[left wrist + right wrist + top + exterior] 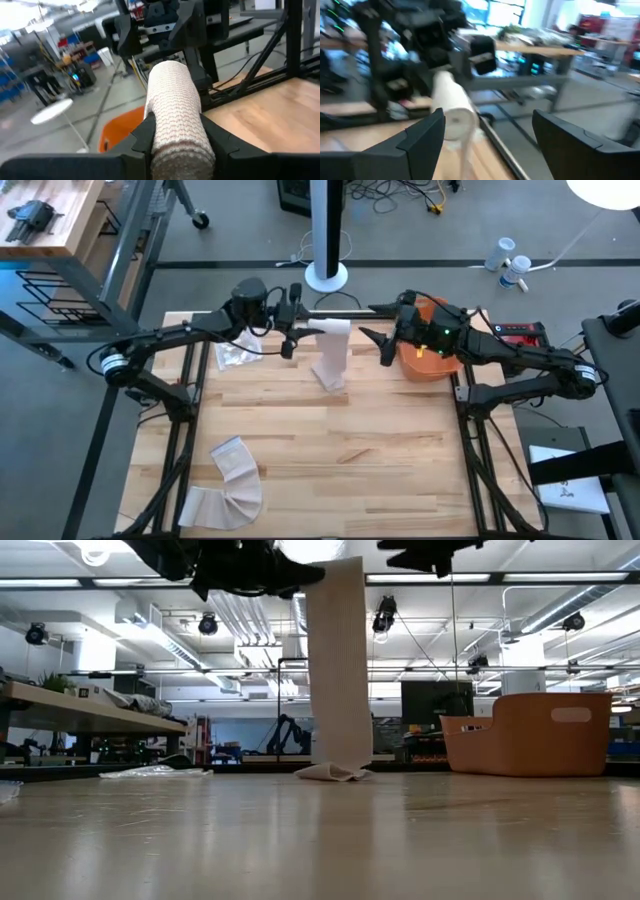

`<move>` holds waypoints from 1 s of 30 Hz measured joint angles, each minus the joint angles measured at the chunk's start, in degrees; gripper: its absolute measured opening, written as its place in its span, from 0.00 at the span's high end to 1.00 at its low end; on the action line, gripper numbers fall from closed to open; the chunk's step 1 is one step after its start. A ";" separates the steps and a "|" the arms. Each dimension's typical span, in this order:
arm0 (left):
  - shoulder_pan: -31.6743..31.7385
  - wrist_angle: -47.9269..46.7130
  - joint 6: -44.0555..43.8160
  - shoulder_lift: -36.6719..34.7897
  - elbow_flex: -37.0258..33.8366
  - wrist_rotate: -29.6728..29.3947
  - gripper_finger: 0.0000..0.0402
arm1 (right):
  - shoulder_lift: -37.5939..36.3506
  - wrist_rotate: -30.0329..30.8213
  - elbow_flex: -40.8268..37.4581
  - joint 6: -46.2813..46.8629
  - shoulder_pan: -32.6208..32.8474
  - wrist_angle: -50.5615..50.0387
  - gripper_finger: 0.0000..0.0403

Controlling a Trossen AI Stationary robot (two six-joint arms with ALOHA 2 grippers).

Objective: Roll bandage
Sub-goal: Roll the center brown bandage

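Currently, step in hand: the white woven elastic bandage (332,352) is being wound into a roll in the air above the far middle of the pale wooden slatted table (330,450)
Bandage position: its rolled end is clamped between the fingers of the left gripper (176,135); the loose tail hangs straight down and is bunched where it touches the table
Left gripper state: narrowly closed on the roll, both dark fingers pressed against its sides
Right gripper (372,340) state: jaws spread wide, nothing held, hovering just beside the free end of the roll
How it is best done: the roll should be kept level and firmly pinched by the left gripper, while the right gripper is brought squarely onto the roll's end before closing, so the winding is judged to stay tight and aligned; the tail should be kept hanging free, not twisted
Count, bandages on the table: two counted, one in hand and one flat strip (228,480) lying near the front left corner
Count, clear plastic wrapper (236,352): one, beside the left arm
Count, orange plastic bin (428,360): one, at the right edge
Count, arms: two
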 joint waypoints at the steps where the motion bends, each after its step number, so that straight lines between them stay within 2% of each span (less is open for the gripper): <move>1: 0.00 0.09 1.30 -0.10 -0.12 0.00 0.76 | 0.02 -1.70 0.00 0.84 -0.01 1.02 0.26; 3: 0.00 0.06 3.16 -0.10 -0.12 -0.02 0.77 | 0.40 -4.03 0.00 2.14 0.05 3.26 0.24; 6: -0.22 -0.03 6.27 -0.05 -0.12 -0.01 0.76 | 2.27 -4.20 0.01 4.27 0.04 4.64 0.23; 11: -0.28 1.54 8.84 -0.05 -0.12 -0.05 0.76 | 6.98 -7.20 -0.02 6.08 0.06 9.27 0.25; 19: -0.07 3.80 5.72 -0.05 -0.10 -0.23 0.75 | 8.28 -8.57 2.86 -1.62 0.25 5.20 0.28; 30: -0.05 6.55 2.70 -0.05 -0.10 -0.23 0.73 | 13.40 -8.45 7.34 -3.47 0.10 3.99 0.36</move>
